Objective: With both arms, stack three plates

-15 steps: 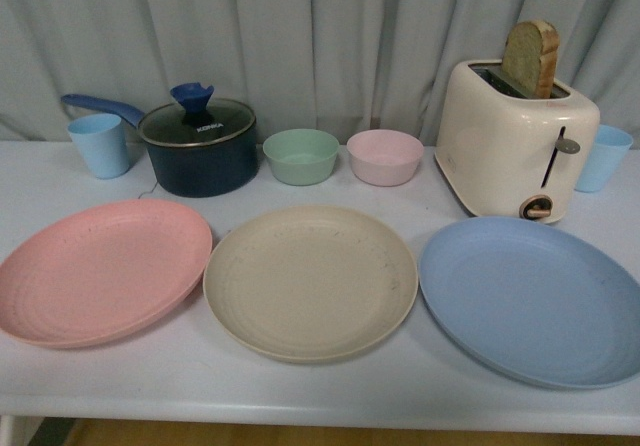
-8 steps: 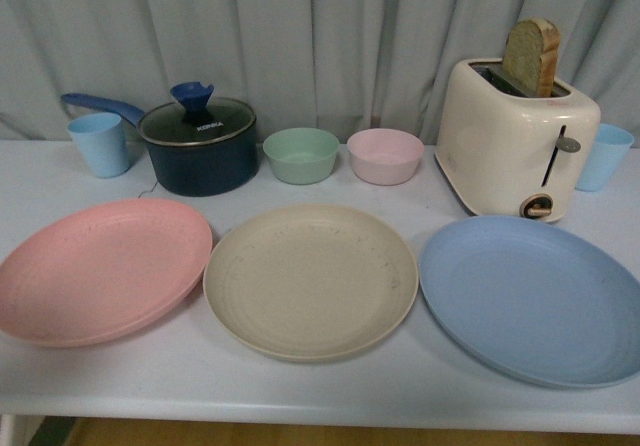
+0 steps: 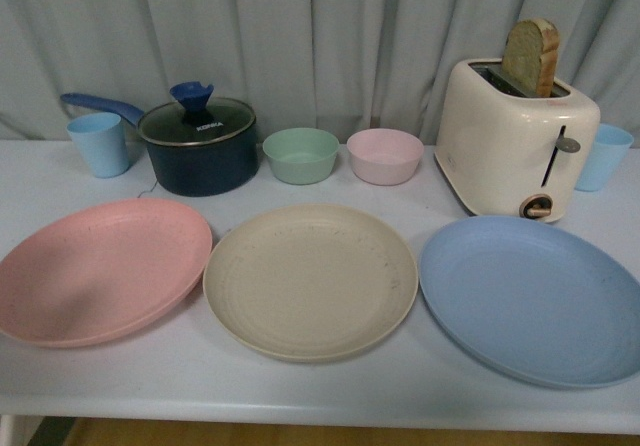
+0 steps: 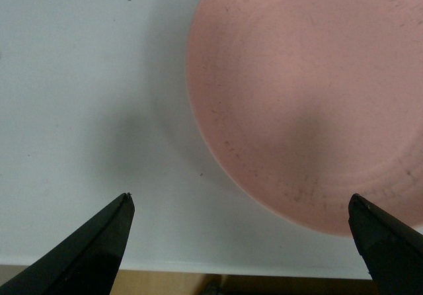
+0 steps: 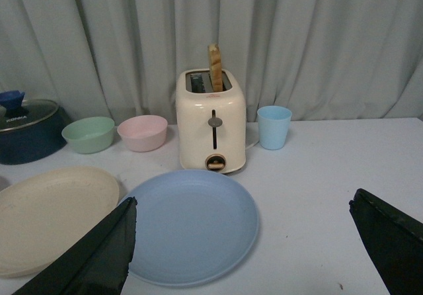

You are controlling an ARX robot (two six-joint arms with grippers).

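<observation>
We see a pale bench running the full width of the front view, with a grey curtain hanging behind it. Along the bench's near half, three plates lie flat in a row, none stacked. The light blue plate is on the right, the beige plate in the middle and the pink plate on the left. The rims of neighbouring plates come close, though we cannot tell whether they touch.

Behind the blue plate stands a cream toaster. Behind the pink plate is a dark lidded pot. Between the two sit a green bowl and a pink bowl, side by side. A blue cup stands at the pot's left, and another cup at the toaster's right. A bread slice sticks up from the toaster.

Neither arm shows in the front view. The left end effector is spread wide and empty, above the pink plate's edge near the bench's front edge. The right end effector is likewise wide apart and holds nothing, facing the blue plate and the toaster.
</observation>
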